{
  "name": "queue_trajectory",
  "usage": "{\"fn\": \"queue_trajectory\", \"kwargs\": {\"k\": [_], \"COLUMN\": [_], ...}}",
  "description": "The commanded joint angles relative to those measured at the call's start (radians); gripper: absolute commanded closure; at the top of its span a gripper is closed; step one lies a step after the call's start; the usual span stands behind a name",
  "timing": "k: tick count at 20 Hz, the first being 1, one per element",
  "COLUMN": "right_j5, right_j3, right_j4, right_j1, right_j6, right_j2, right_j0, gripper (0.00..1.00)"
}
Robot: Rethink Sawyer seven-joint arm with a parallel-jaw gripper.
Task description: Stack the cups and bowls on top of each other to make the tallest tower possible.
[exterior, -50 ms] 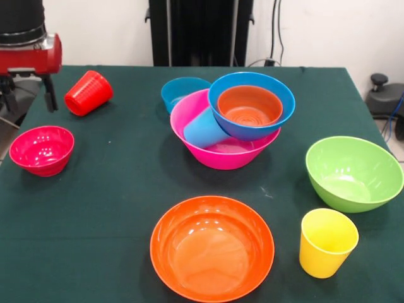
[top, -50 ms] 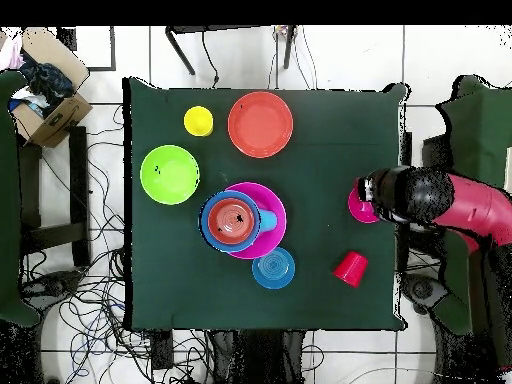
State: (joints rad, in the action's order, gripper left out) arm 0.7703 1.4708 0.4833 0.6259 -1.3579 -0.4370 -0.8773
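At the left edge of the front view the red and black arm's gripper [exterior, -50 ms: 28,95] hangs above the small red bowl [exterior, -50 ms: 41,149], which sits upright near the left border of the green-covered desk [exterior, -50 ms: 120,189]; dark jaws hang down on either side, spread wide apart, and nothing is seen in them. Just right of that, the red cup [exterior, -50 ms: 88,93] lies tipped on its side near the far edge. In the middle, close to the near edge, the large orange bowl [exterior, -50 ms: 212,247] stands alone. Behind it is the tower [exterior, -50 ms: 233,126]: the large pink bowl [exterior, -50 ms: 218,154] holds the light blue cup [exterior, -50 ms: 205,129] lying on its side and the large blue bowl [exterior, -50 ms: 252,126] tilted on the rim, with the small orange bowl [exterior, -50 ms: 250,105] nested inside. The small blue bowl [exterior, -50 ms: 180,91] is just behind the pink one. To the right stand the yellow cup [exterior, -50 ms: 327,243], upright, and the large green bowl [exterior, -50 ms: 353,173].
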Motion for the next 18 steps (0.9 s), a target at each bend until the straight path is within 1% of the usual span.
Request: {"fn": "queue_trajectory", "kwargs": {"k": [1, 5, 10, 14, 18], "right_j5": [-0.104, -0.136, -0.174, -0.193, -0.190], "right_j3": [0.121, 0.136, 0.144, 0.134, 0.100], "right_j4": [0.084, 0.099, 0.113, 0.128, 0.148], "right_j1": [-0.081, -0.099, -0.126, -0.151, -0.169], "right_j6": [0.118, 0.112, 0.081, 0.064, 0.070], "right_j2": [-0.055, -0.045, -0.023, 0.000, 0.010], "right_j0": [-0.002, -0.007, 0.005, 0.019, 0.030], "gripper": [0.00, 0.00, 0.00, 0.00, 0.00]}}
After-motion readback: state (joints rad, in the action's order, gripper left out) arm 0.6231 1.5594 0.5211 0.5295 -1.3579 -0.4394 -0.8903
